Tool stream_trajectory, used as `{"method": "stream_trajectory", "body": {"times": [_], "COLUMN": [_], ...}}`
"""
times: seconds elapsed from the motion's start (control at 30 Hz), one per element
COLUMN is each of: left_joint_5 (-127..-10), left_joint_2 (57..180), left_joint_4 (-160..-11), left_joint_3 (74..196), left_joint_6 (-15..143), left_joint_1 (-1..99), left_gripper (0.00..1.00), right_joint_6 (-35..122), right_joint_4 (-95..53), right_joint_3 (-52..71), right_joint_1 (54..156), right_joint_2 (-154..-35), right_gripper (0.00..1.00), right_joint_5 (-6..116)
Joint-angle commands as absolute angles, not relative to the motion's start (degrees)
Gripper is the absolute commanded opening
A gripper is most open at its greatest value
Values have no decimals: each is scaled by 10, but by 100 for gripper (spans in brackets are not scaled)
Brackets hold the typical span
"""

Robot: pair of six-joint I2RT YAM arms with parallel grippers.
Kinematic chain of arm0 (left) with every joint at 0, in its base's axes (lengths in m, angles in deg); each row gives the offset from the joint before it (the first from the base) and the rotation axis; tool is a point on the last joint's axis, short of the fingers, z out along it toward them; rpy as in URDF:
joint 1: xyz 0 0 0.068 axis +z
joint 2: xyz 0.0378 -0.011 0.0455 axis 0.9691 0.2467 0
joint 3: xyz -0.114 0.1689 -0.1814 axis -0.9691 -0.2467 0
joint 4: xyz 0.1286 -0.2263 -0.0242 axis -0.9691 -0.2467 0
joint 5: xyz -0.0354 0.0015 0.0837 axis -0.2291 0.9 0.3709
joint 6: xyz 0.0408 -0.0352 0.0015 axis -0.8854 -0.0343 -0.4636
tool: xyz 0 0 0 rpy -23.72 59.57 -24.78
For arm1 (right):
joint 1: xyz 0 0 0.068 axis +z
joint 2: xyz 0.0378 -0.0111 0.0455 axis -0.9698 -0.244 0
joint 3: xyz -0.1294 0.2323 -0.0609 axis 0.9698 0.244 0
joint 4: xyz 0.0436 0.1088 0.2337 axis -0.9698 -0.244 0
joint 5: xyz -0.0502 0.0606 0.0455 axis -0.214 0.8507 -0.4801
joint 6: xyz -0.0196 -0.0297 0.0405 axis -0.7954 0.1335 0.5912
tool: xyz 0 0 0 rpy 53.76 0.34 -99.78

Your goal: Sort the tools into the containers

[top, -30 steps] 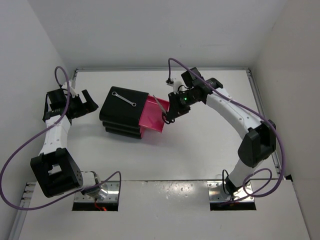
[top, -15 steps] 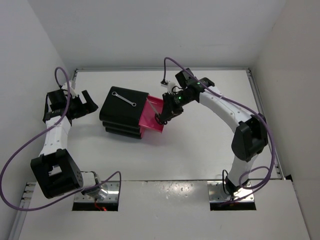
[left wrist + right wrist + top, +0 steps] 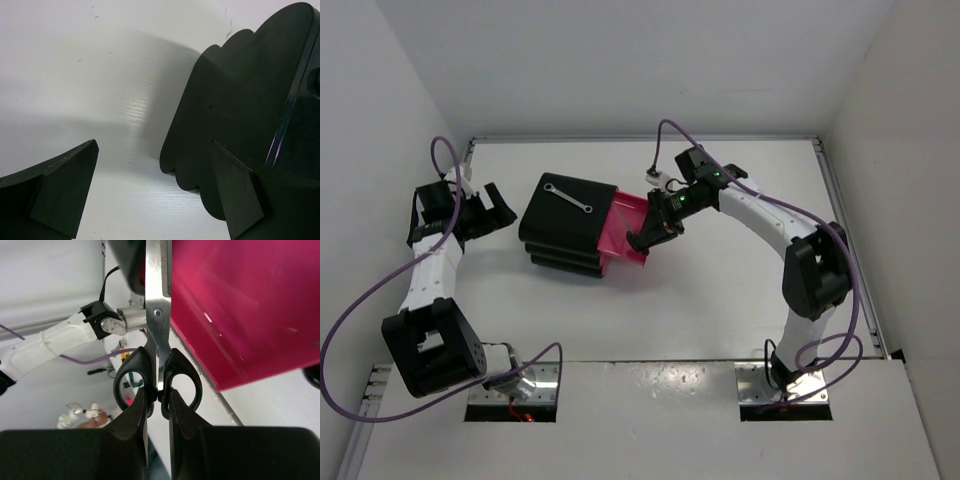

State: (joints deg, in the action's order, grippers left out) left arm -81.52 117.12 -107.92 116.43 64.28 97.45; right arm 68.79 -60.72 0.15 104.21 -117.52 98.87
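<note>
The black drawer unit [image 3: 560, 232] lies mid-table with one magenta-pink drawer [image 3: 626, 235] pulled out to the right. A slim silver wrench [image 3: 568, 198] lies on top of the unit. My right gripper [image 3: 648, 234] hovers over the open drawer's right end, shut on black-handled scissors [image 3: 158, 320]. In the right wrist view the gripper [image 3: 159, 399] pinches the handles, and the blades point past the pink drawer [image 3: 240, 315]. My left gripper [image 3: 483, 211] is open and empty, left of the unit; the left wrist view shows it [image 3: 154, 150] beside the unit [image 3: 240, 100]. The screwdriver and the yellow-and-black piece are out of view.
White walls enclose the table on the left, back and right. A metal rail [image 3: 840, 200] runs along the right edge. Purple cables loop off both arms.
My right gripper has moved left and lower with the scissors, over the open pink drawer's end. The left arm has not moved.
</note>
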Motion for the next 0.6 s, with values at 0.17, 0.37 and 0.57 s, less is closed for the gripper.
{"method": "stream_trajectory", "body": {"times": [0.17, 0.37, 0.57], "left_joint_5": [-813, -813, -813], "left_joint_2": [1154, 1154, 1154], "left_joint_4": [-1053, -1053, -1053], "left_joint_3": [1157, 1157, 1157], "left_joint_6": [647, 647, 647], "left_joint_1": [972, 972, 972], "left_gripper": [100, 100, 100], "right_joint_6": [728, 734, 740], "right_joint_4": [-580, -574, -568], "right_joint_3": [18, -3, -22], "right_joint_1": [1020, 1015, 1015], "right_joint_2": [-1164, -1184, -1211], "right_gripper": [0, 0, 0], "right_joint_5": [1021, 1021, 1026]}}
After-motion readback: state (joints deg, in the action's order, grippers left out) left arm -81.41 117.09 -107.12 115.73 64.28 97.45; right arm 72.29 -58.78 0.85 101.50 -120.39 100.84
